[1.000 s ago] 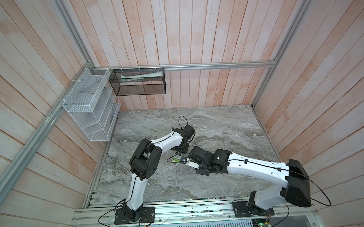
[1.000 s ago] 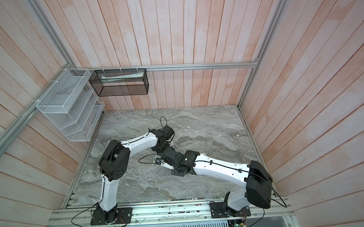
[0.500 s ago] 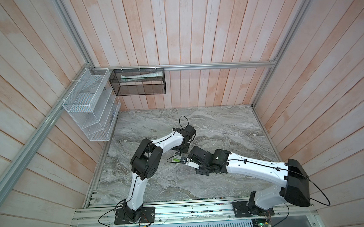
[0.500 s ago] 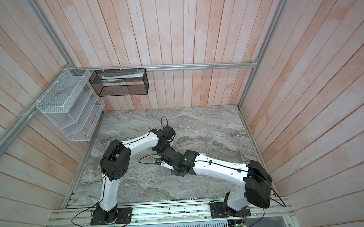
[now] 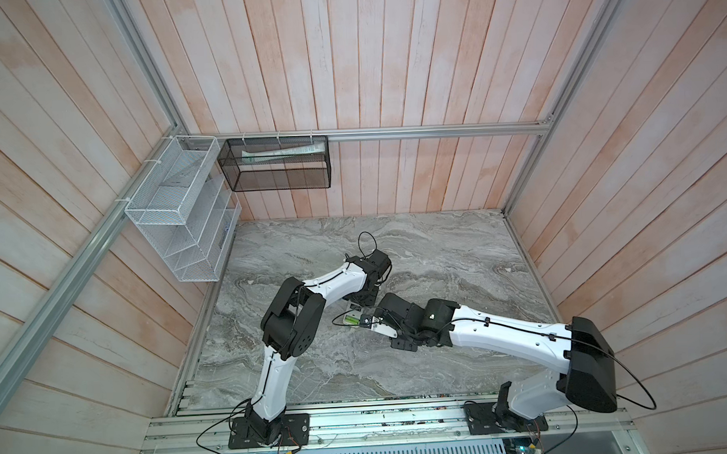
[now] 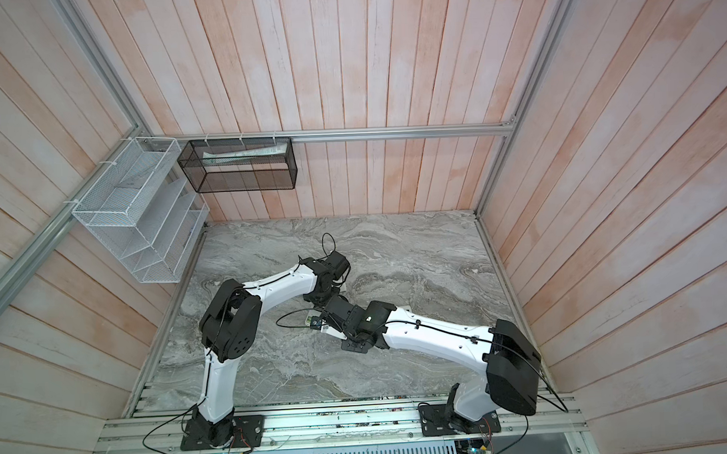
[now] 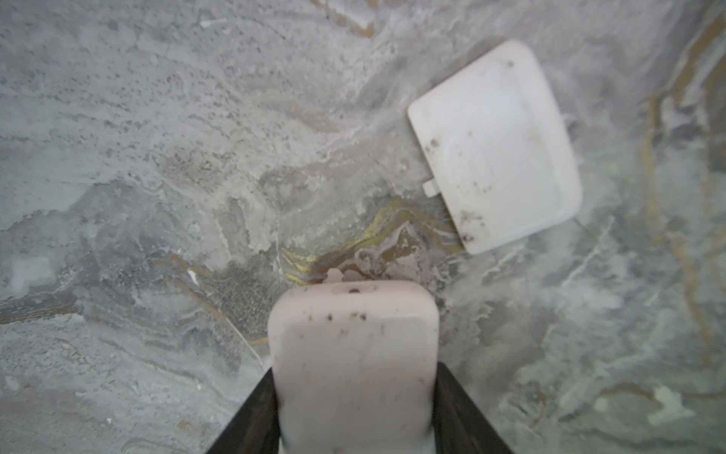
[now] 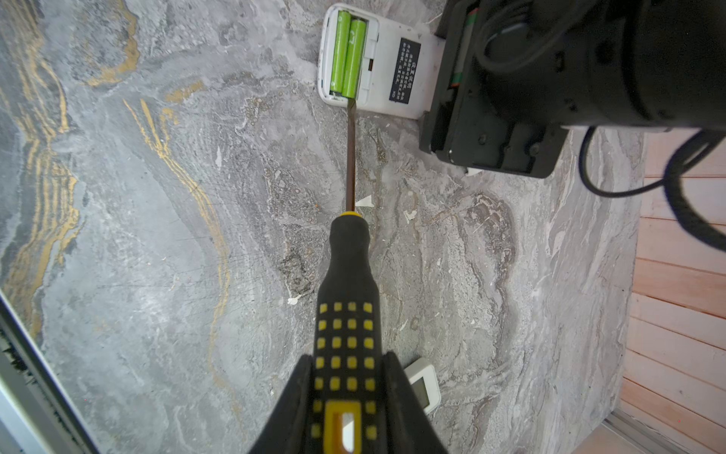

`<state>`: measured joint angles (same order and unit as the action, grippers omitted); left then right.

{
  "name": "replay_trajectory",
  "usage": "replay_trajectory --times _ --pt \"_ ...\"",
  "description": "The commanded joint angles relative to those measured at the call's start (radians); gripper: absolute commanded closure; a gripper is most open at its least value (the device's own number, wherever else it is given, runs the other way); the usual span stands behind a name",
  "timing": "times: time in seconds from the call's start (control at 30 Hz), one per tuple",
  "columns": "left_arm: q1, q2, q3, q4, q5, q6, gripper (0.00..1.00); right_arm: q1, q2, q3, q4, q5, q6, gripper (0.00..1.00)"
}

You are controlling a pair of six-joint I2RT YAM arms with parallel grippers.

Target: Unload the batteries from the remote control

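Note:
The white remote control [image 8: 393,59] lies back-up on the marble with its compartment open. Two lime green batteries [image 8: 347,55] sit side by side in it, and show as a green speck [image 5: 350,319] in a top view. My left gripper [image 7: 353,377] is shut on the remote control's [image 7: 353,346] other end. My right gripper [image 8: 347,365] is shut on a black-and-yellow-handled screwdriver [image 8: 347,291]. Its blade tip [image 8: 351,103] touches the near end of the batteries. In both top views the two grippers [image 5: 364,296] [image 5: 377,321] meet at mid-table.
The loose white battery cover [image 7: 495,145] lies flat on the marble near the remote control's far end. A small white device with a screen [image 8: 422,387] lies beside my right gripper. A white wire rack [image 5: 178,209] and a black mesh basket [image 5: 274,168] hang on the walls.

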<state>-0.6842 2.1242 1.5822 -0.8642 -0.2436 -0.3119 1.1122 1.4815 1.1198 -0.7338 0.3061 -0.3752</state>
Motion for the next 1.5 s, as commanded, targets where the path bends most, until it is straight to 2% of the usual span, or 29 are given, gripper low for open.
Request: replay_trajectory --times 0.0,0.5,1.17,1.47 --pt "0.002 0.063 -0.018 -0.04 -0.021 0.014 0.52 0.005 0.029 0.001 -0.013 -0.014 -0.01 1.0" --pt "0.002 0.064 -0.065 0.018 0.045 0.011 0.52 0.008 0.036 -0.068 0.115 -0.045 0.048 1.0" --pt "0.028 0.066 -0.111 0.081 0.093 0.024 0.53 0.008 -0.102 -0.349 0.45 -0.052 0.43 1.0" --pt "0.045 0.068 -0.123 0.107 0.113 0.02 0.53 0.008 -0.135 -0.46 0.606 -0.086 0.525 1.0"
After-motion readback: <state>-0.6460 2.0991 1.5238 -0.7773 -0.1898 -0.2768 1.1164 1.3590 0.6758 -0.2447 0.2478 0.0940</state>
